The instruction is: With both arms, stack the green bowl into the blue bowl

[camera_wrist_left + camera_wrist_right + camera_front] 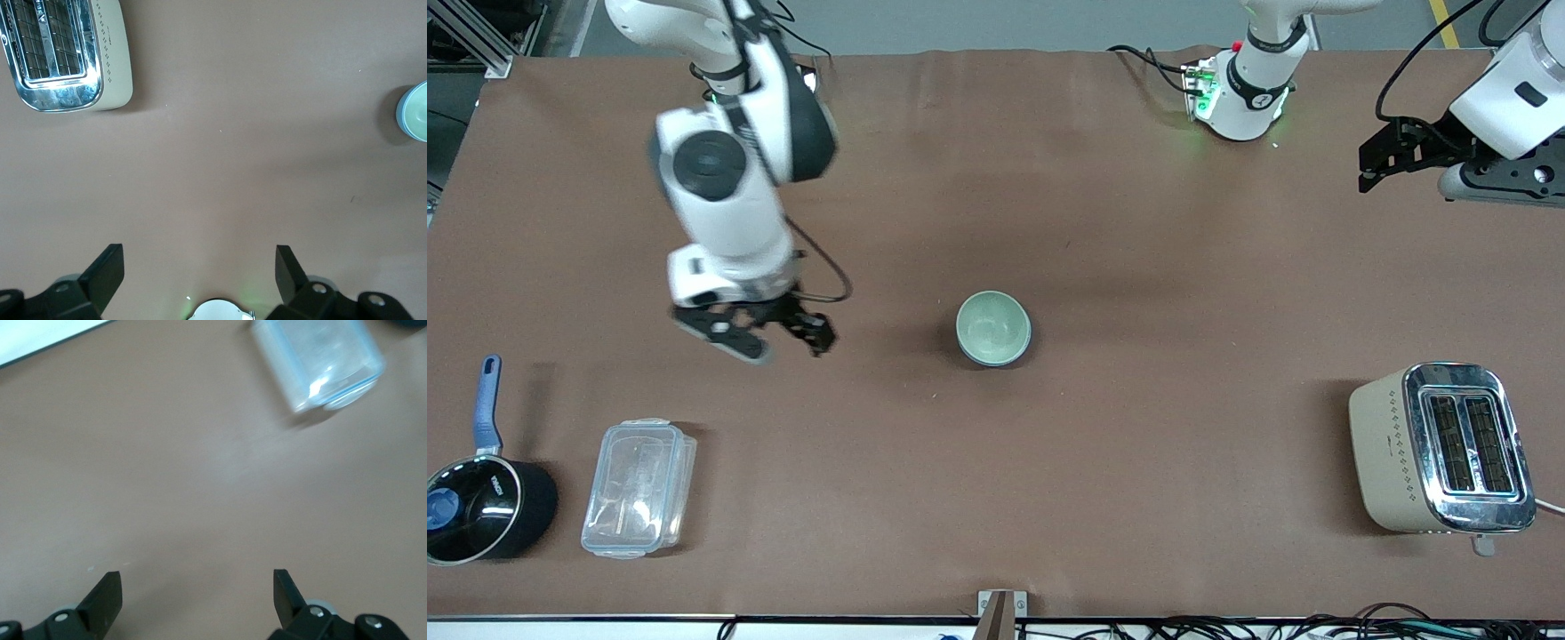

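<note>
Right gripper (769,333) and left gripper (1371,169) hover spread, empty.

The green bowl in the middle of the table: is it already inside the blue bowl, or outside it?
Inside. The green bowl sits nested upright in the blue bowl, whose rim shows around it.

Mint-green bowl (993,327) in blue bowl (1024,345); cream toaster (1392,453)
</note>
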`<control>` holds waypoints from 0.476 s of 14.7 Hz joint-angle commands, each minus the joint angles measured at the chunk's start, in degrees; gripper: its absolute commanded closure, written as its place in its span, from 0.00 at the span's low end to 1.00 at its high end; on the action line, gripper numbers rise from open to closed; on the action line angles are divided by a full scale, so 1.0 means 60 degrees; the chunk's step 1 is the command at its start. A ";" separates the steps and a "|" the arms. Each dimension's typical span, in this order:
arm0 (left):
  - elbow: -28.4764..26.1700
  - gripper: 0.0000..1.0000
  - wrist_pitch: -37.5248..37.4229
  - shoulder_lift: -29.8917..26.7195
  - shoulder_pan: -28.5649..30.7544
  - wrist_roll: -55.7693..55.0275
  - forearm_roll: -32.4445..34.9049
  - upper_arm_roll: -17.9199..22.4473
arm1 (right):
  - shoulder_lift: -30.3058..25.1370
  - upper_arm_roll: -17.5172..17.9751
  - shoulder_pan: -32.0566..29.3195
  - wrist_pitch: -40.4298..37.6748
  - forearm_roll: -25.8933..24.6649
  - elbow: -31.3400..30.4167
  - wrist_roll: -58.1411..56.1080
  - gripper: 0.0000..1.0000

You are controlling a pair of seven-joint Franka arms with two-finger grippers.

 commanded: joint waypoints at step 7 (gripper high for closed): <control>0.0058 0.00 0.0045 -0.0048 -0.0059 -0.0011 -0.0104 0.0065 | -0.2618 0.1815 -0.4803 -0.3668 -0.0079 0.0885 -0.4544 0.00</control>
